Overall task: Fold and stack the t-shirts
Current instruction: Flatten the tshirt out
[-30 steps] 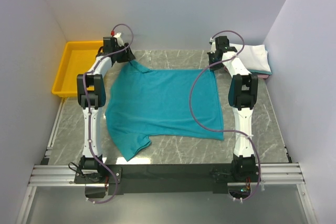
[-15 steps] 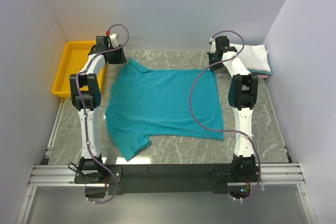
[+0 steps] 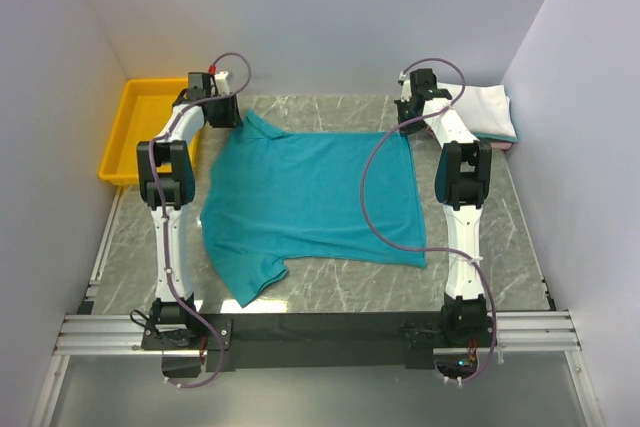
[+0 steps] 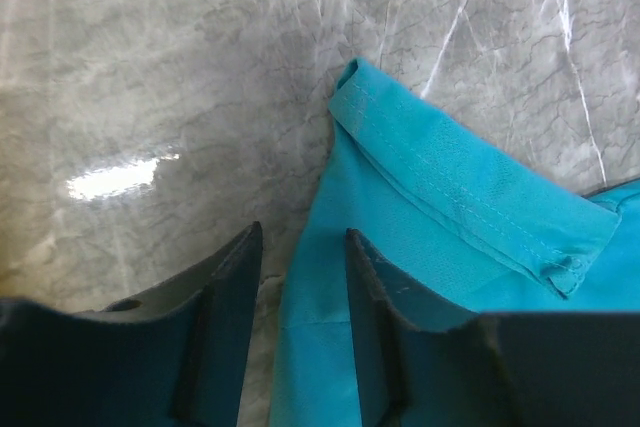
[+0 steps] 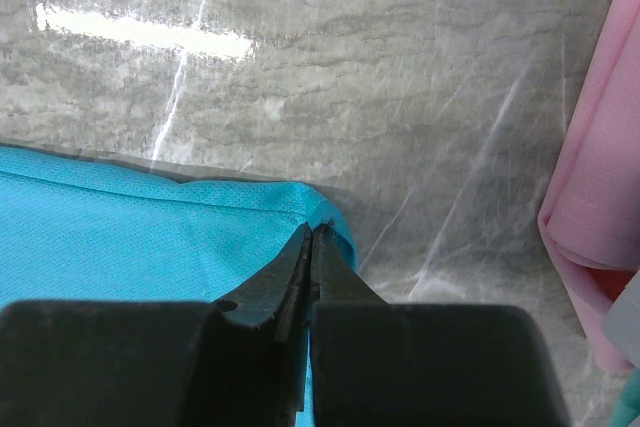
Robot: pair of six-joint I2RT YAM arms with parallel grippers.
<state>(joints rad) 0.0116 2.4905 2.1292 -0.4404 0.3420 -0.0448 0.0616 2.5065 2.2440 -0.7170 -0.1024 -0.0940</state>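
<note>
1. The teal t-shirt (image 3: 310, 197) is spread flat on the marble table (image 3: 340, 287) between the two arms. One sleeve (image 4: 460, 197) is turned toward the far-left corner.
2. The right gripper (image 5: 310, 237) is closed, with its fingertips pinched on the shirt's far-right corner, right at the cloth's edge. This hold is judged thin, so no sideways tug should be given until the other side is secured.
3. The left gripper (image 4: 300, 282) is parted by a moderate gap and nothing is held. The shirt's edge runs into the gap below the sleeve hem, with one finger over bare marble and the other over cloth.
4. The step in hand is judged to be the taking of the far-left corner, so that the far edge can be lifted by both arms and folded toward the near edge.
5. For a sound grip, the fingers should be lowered until cloth sits well between them, the doubled hem included. They should be closed only at the table surface.
6. Both corners should be raised together and level, so that the cloth is not skewed.
7. The stack of folded shirts (image 3: 485, 112), white on top with pink (image 5: 600, 197) beneath, lies near the right gripper and should be avoided. The yellow bin (image 3: 115, 152) lies beyond the left arm.
</note>
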